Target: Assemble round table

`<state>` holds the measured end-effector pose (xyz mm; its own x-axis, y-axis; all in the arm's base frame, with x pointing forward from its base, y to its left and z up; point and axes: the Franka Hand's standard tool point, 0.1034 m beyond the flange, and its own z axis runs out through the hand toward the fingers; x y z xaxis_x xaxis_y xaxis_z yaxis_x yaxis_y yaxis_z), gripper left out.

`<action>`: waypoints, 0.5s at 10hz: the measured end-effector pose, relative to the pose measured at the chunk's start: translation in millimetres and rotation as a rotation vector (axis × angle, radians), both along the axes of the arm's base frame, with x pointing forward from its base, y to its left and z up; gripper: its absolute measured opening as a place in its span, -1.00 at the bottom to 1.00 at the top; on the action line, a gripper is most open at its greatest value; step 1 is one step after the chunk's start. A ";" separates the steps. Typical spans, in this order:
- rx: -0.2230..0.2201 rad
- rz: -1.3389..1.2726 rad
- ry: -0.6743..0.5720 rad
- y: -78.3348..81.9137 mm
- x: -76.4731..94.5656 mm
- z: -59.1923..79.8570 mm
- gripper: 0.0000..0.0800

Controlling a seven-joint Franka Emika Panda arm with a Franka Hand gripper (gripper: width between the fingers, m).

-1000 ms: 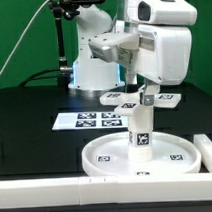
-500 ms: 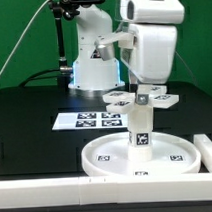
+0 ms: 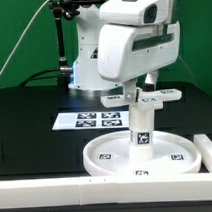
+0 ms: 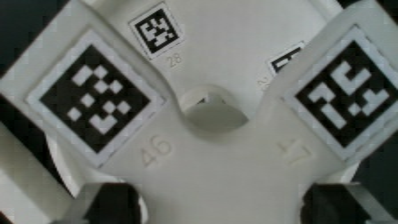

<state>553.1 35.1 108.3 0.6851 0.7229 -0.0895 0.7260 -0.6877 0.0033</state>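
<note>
Cross base (image 3: 146,96) sat atop leg (image 3: 142,125), upright at disc (image 3: 142,150) centre. Tool (image 3: 143,84) clamped on base, I judged. Best to twist slow, axis vertical w/ light downforce.

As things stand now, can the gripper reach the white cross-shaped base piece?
Probably yes. The gripper hangs right over the white cross-shaped base piece, which sits atop the short white cylinder leg, nothing between them.

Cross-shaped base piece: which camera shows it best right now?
The wrist view: the cross-shaped base piece fills the picture, its tags readable. In the exterior view it sits atop the leg, partly hidden by the arm.
</note>
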 end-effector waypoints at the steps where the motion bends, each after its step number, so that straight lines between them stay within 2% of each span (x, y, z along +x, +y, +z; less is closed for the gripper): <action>1: -0.004 -0.073 -0.005 0.8 -0.3 0.0 0.12; 5: -0.017 -0.320 -0.021 1.3 -0.5 0.1 0.12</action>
<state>552.6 36.4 108.4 0.8791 0.4694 -0.0830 0.4730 -0.8806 0.0291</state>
